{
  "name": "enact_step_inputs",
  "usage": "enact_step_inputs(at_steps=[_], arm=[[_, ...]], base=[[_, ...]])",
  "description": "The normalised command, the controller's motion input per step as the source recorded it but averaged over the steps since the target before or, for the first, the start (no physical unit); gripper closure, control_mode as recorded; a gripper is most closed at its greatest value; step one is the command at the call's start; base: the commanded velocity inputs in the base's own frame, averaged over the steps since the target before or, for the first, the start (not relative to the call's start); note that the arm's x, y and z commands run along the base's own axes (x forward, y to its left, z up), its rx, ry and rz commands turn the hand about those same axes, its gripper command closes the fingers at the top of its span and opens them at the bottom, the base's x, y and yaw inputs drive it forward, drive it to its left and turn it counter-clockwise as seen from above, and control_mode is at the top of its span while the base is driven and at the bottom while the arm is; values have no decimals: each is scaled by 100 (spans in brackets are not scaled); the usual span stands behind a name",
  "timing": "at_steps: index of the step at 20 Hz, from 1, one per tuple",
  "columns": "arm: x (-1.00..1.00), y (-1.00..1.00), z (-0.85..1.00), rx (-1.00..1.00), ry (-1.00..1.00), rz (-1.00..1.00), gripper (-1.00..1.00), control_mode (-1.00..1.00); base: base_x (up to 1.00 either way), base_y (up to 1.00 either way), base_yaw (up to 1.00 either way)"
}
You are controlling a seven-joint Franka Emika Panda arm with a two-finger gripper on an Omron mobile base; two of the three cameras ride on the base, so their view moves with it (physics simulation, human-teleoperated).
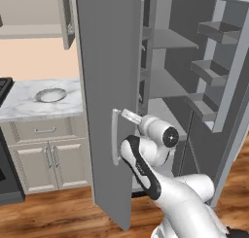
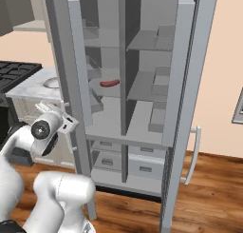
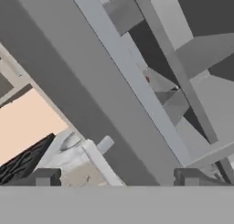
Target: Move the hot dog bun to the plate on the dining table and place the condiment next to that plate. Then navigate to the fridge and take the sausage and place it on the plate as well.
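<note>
One fridge (image 2: 142,84) stands with both of its doors swung open, grey shelves bare to view inside. One sausage (image 2: 110,82) lies on a middle shelf in the left half of the fridge, a single pinkish-red link lying flat; in the hand view it is a small red speck (image 3: 147,78) past the door's edge. One gripper (image 3: 116,177) sits outside the fridge, beside the left door (image 1: 104,86) near its vertical handle (image 1: 115,137), with its two dark fingertips (image 3: 43,176) spread wide and nothing between them. The sausage is inside and above the gripper, well apart from it, with the edge of the left door between the two.

Left of the fridge, one marble counter (image 1: 29,103) over beige cabinets carries a single small silvery dish (image 1: 50,94). The corner of one black stovetop (image 2: 14,72) shows at the counter's far left.

The left door's thick edge crosses close in front of the hand. Open room lies between the two doors, straight into the shelves.
</note>
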Motion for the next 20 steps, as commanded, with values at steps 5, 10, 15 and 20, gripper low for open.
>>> enact_step_inputs(at_steps=[5, 10, 15, 20], arm=[[23, -86, 72, 18, 39, 0, -100, -100], [45, -61, 15, 20, 32, 4, -100, -100], [68, -14, -29, 24, 10, 15, -100, -100], [52, 10, -39, 23, 0, 17, -100, -100]], base=[[0, 0, 0], [0, 0, 0], [0, 0, 0], [0, 0, 0]])
